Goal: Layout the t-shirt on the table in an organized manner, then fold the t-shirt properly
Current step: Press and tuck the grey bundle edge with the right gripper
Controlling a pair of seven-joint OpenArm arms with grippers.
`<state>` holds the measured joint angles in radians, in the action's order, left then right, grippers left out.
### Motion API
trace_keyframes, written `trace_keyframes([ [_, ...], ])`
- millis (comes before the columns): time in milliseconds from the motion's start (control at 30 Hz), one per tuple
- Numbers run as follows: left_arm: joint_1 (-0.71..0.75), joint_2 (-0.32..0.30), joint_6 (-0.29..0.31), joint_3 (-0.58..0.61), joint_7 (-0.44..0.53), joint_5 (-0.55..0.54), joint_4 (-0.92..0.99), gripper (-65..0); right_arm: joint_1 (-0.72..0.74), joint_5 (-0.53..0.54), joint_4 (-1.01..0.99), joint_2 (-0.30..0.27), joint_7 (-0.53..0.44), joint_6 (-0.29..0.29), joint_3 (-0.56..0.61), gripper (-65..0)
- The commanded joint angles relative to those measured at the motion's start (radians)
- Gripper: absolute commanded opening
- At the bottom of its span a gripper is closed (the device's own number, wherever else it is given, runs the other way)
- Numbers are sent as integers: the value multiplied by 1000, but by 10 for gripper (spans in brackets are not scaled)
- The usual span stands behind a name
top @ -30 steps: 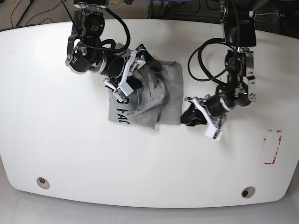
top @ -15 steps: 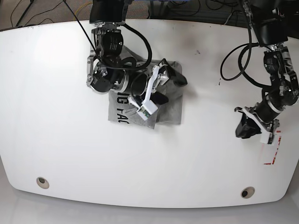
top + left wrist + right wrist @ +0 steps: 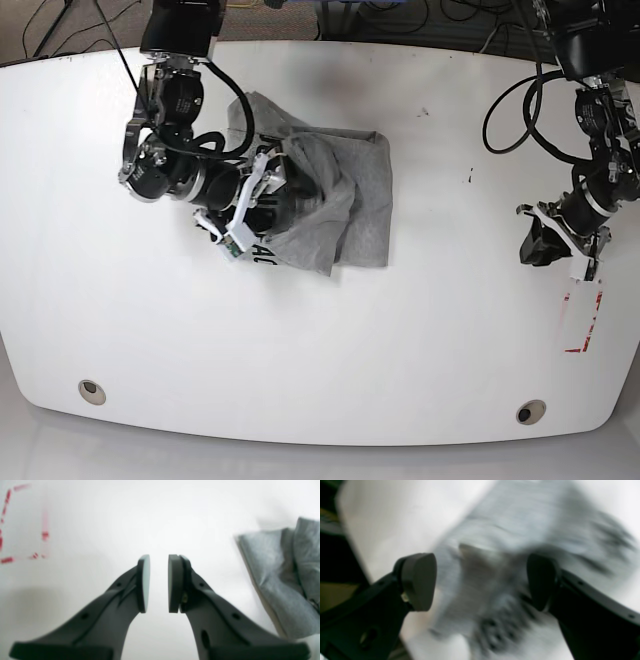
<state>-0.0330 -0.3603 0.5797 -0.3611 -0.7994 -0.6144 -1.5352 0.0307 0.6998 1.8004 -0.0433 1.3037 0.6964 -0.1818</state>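
Observation:
The grey t-shirt (image 3: 355, 200) lies crumpled on the white table (image 3: 330, 350), left of the middle, with one flap reaching toward the back left. My right gripper (image 3: 280, 198) sits over its left part. In the right wrist view its jaws (image 3: 482, 580) stand wide open, with the blurred shirt (image 3: 495, 530) spread beneath and between them. I see no grip on the cloth. My left gripper (image 3: 535, 245) hovers far to the right, well clear of the shirt. In the left wrist view its pads (image 3: 158, 580) stand a narrow gap apart with nothing between them, and the shirt's edge (image 3: 275, 580) shows at the right.
A red-outlined rectangle mark (image 3: 583, 320) lies just in front of the left gripper, also visible as the red mark (image 3: 25, 530) in the left wrist view. Two round grommet holes (image 3: 91, 390) (image 3: 530, 411) sit near the table's front edge. Cables hang behind the back edge.
The left arm left the shirt's right edge and swung out to the red mark. The right arm swung across the shirt and back leftward. A shirt flap now spreads toward the back left.

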Motion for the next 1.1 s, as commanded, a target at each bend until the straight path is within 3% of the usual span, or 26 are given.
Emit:
trace_keyframes([
  [0,-2,-18,4,-6,30,-22,-18,-529,19,27,22,-23,-26,2,-18,-113],
  [200,23,10,4,-6,30,-22,-20,-529,41,25,-7,-73,-31,2,-60,-113],
  [467,46,17,4,-8,30,-22,-20,-529,76,27,-90,-66,-57,2,-54,-113],
  [1067,49,13,4,-9,30,-22,-20,-529,177,24,-228,161,-66,2,31,-113],
])
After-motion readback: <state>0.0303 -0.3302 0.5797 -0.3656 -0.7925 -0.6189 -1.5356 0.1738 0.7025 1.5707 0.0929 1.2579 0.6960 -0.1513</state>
